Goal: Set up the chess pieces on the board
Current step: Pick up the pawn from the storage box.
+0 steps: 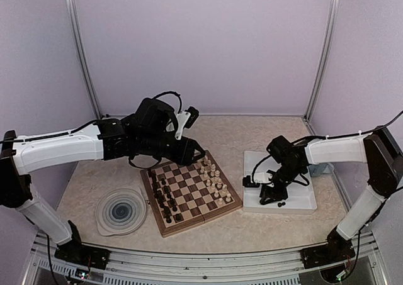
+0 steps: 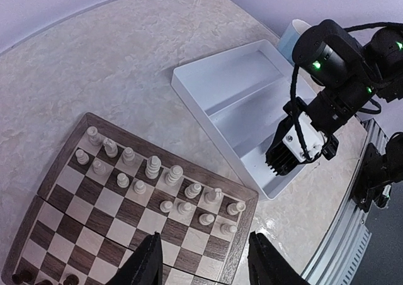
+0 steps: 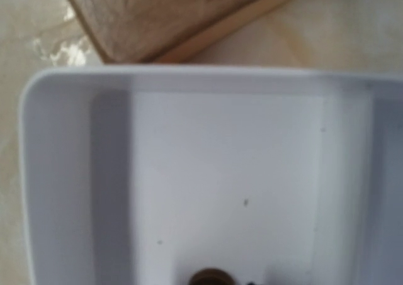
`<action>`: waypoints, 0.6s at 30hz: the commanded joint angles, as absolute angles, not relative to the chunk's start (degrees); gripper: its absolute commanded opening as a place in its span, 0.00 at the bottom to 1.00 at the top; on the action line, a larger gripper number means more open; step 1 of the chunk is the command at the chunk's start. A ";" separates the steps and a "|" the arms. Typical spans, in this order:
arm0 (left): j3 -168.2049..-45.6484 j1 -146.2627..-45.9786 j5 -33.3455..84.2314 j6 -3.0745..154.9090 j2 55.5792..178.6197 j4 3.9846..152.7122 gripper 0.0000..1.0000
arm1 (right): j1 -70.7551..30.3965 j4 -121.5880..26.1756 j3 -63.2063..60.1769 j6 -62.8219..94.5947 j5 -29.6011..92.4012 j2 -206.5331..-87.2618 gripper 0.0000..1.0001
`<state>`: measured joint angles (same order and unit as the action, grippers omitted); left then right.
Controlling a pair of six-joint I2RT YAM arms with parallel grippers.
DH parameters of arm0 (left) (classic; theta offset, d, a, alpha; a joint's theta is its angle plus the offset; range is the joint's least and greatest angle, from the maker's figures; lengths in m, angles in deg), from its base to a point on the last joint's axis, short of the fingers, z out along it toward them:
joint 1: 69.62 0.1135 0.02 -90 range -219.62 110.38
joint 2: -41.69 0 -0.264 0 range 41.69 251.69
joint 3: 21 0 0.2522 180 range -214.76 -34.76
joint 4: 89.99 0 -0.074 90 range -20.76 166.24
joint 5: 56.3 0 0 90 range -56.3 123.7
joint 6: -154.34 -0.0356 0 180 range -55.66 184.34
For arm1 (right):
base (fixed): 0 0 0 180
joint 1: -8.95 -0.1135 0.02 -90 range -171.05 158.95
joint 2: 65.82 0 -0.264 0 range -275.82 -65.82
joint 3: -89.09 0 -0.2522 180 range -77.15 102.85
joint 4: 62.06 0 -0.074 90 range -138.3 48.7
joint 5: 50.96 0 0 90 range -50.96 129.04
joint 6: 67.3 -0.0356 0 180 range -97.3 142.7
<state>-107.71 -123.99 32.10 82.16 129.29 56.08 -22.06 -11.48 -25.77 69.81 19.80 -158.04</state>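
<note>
The board (image 1: 189,194) lies mid-table. Cream chess pieces (image 2: 154,168) stand in two rows along its right side, and dark pieces (image 1: 165,200) line its left side. My left gripper (image 2: 204,260) hovers above the board (image 2: 113,209), open, with nothing between its black fingers (image 2: 148,263). My right gripper (image 1: 269,197) reaches down into the white tray (image 1: 302,194); its fingers do not show in the right wrist view. There a round dark brown piece (image 3: 211,277) sits on the tray floor (image 3: 220,172) at the bottom edge. Another small dark piece (image 1: 281,204) lies in the tray near that gripper.
A round blue-swirl plate (image 1: 121,211) sits left of the board. A pale blue cup (image 2: 293,33) stands to the right of the tray. The board's corner (image 3: 157,21) lies close to the tray's rim. Purple walls enclose the table on three sides.
</note>
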 commanded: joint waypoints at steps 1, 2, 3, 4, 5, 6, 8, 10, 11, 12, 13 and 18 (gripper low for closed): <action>-106.26 -123.26 31.03 82.44 126.91 58.39 0.47 | -22.94 -10.80 -25.97 70.12 20.95 -159.20 0.27; -106.09 -123.15 31.02 82.44 126.87 58.40 0.47 | -23.02 -10.56 -25.73 70.04 20.82 -159.24 0.23; -105.97 -122.96 30.93 82.38 126.71 58.35 0.47 | -23.04 -10.21 -25.40 69.95 20.51 -159.24 0.19; -105.89 -122.88 30.90 82.24 126.65 58.25 0.47 | -23.04 -9.66 -24.89 69.83 20.19 -159.06 0.14; -105.81 -122.82 31.05 82.08 126.47 58.23 0.47 | -23.07 -8.82 -24.17 69.76 19.77 -158.76 0.11; -105.71 -122.74 31.03 81.87 126.31 58.14 0.47 | -23.12 -7.79 -22.83 69.73 19.37 -158.35 0.08; -105.53 -122.36 31.46 81.18 125.80 57.55 0.48 | -23.13 -5.61 -20.10 69.91 18.85 -157.29 0.04; -105.44 -121.55 32.37 80.17 125.19 56.35 0.48 | -23.22 -2.81 -16.32 70.50 19.04 -156.60 0.03; -105.38 -120.99 32.98 79.63 124.88 55.64 0.48 | -23.36 -1.37 -13.89 70.82 19.22 -156.65 0.03; -105.09 -120.32 33.44 79.09 124.43 55.08 0.48 | -23.58 0.00 -11.40 71.05 19.46 -157.11 0.03; -104.50 -119.46 33.47 78.53 123.60 54.63 0.48 | -23.96 1.21 -8.88 71.18 19.75 -157.72 0.03; -99.36 -112.84 35.93 77.21 119.64 54.40 0.48 | -27.92 4.23 3.38 70.71 21.98 -163.49 0.04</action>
